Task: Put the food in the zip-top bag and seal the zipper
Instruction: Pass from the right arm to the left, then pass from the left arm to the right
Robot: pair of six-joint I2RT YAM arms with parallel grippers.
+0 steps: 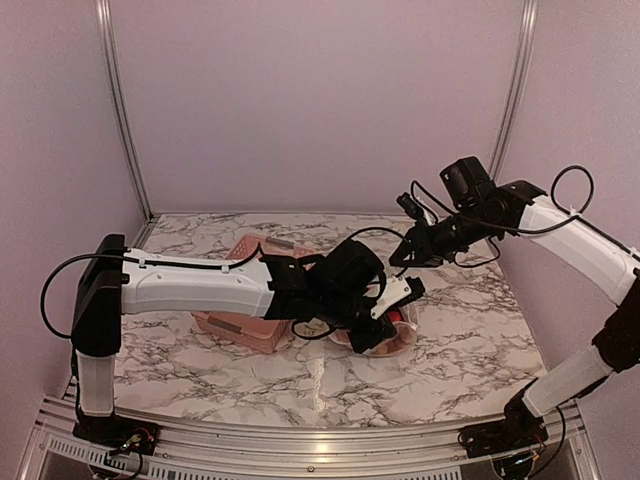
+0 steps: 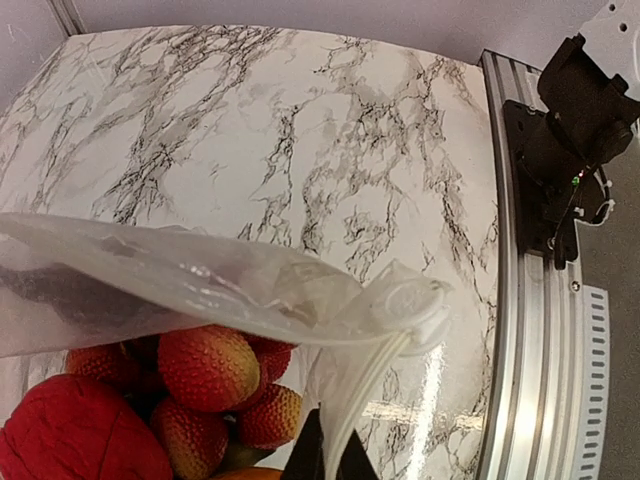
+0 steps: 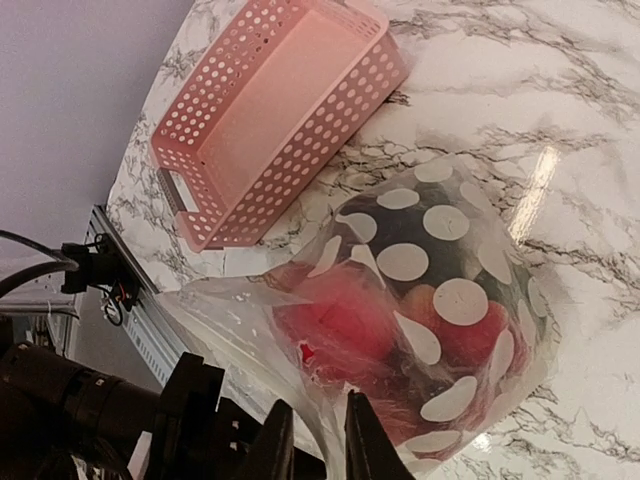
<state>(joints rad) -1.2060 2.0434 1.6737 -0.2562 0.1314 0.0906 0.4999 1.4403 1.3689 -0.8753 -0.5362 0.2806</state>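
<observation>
The zip-top bag [image 1: 395, 338] lies on the marble at the centre, clear with white dots [image 3: 440, 290]. The food shows through it: red strawberry-like pieces [image 2: 205, 365], a red tomato [image 2: 70, 440] and a dark eggplant [image 3: 465, 245]. My left gripper [image 1: 388, 308] is shut [image 2: 330, 462] on the whitish zipper [image 2: 372, 390] at the bag's corner. My right gripper [image 1: 400, 260] hovers above the bag. In its wrist view its jaws [image 3: 320, 445] stand a little apart, with the bag's edge film running through the gap.
The pink lattice basket [image 1: 240, 325] stands left of the bag with nothing in it [image 3: 270, 110], partly under my left arm. The metal rail [image 2: 520, 330] along the table's near edge carries the right arm's base [image 2: 570, 130].
</observation>
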